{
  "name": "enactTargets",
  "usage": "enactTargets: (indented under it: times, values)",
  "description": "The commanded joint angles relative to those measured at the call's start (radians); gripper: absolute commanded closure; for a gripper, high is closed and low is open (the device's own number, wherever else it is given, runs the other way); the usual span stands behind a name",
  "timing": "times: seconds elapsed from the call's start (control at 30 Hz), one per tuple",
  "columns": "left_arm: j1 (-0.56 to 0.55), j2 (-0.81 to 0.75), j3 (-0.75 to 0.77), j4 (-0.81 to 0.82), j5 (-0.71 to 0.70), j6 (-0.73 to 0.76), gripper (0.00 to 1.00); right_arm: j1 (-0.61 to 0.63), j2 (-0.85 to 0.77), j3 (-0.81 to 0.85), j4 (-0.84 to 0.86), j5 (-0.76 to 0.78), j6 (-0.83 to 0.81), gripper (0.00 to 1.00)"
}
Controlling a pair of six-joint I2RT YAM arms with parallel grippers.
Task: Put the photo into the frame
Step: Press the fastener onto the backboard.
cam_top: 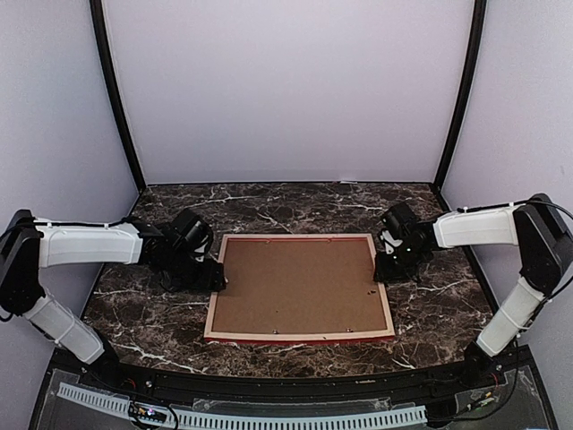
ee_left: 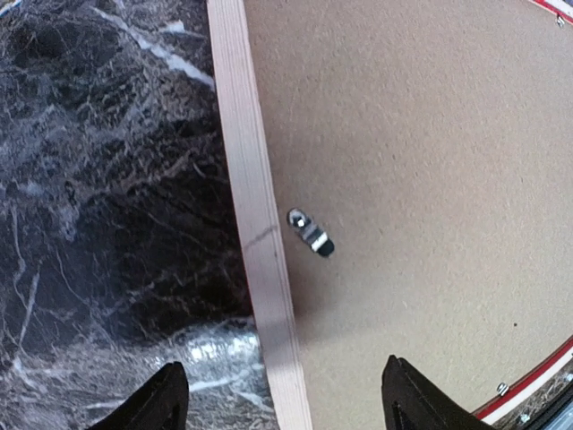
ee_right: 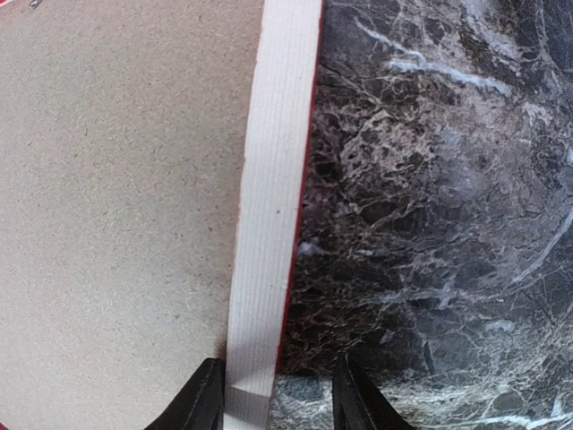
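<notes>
- Pale wood is showing along the rails of the frame (cam_top: 300, 337), which is lying face down at the middle of the table (cam_top: 269, 202). Its long sides are running parallel to the table's near edge, and a thin line of red is peeking out along its near side.
- The brown backing board (cam_top: 300, 285) is sitting inside the frame, filling it from rail to rail.
- A small metal turn clip (ee_left: 310, 232) is lying on the backing board just beside the left rail, as the left wrist view is showing.
- The left gripper (cam_top: 218, 276) is hanging over the frame's left rail, about the middle of its length. Its 2 fingers (ee_left: 157, 403) are standing wide apart and released: 1 is over the marble outside the frame and 1 is over the backing board, with the rail between them and neither touching it.
- The right gripper (cam_top: 383, 269) is reaching down at the frame's right rail, in its far half. Its 2 fingers (ee_right: 201, 403) are straddling the rail far more narrowly. The inner one is sitting close against the rail's inner edge, while the outer one is standing apart from the red side with a strip of marble showing between, so they are not clamping the rail.
</notes>
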Motion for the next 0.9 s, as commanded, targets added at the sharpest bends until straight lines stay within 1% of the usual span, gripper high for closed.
enactTargets:
  times: [0.0, 0.13, 0.3, 0.6, 0.73, 0.87]
  values:
    - [0.071, 0.051, 0.067, 0.015, 0.055, 0.113, 0.23, -0.014, 0.029, 0.014, 0.039, -0.014, -0.040, 0.59]
    - [0.120, 0.116, 0.123, 0.025, 0.111, 0.174, 0.23, -0.014, 0.034, 0.008, 0.044, -0.029, -0.060, 0.65]
    - [0.141, 0.184, 0.168, 0.016, 0.112, 0.223, 0.23, -0.015, 0.039, 0.009, 0.046, -0.064, -0.072, 0.72]
    - [0.146, 0.278, 0.228, -0.011, 0.122, 0.277, 0.24, -0.015, 0.039, 0.007, 0.044, -0.072, -0.075, 0.74]
    - [0.146, 0.301, 0.229, -0.008, 0.120, 0.270, 0.27, -0.014, 0.037, 0.003, 0.044, -0.076, -0.075, 0.75]
    - [0.146, 0.317, 0.224, -0.003, 0.116, 0.264, 0.35, -0.014, 0.034, -0.003, 0.047, -0.084, -0.075, 0.75]
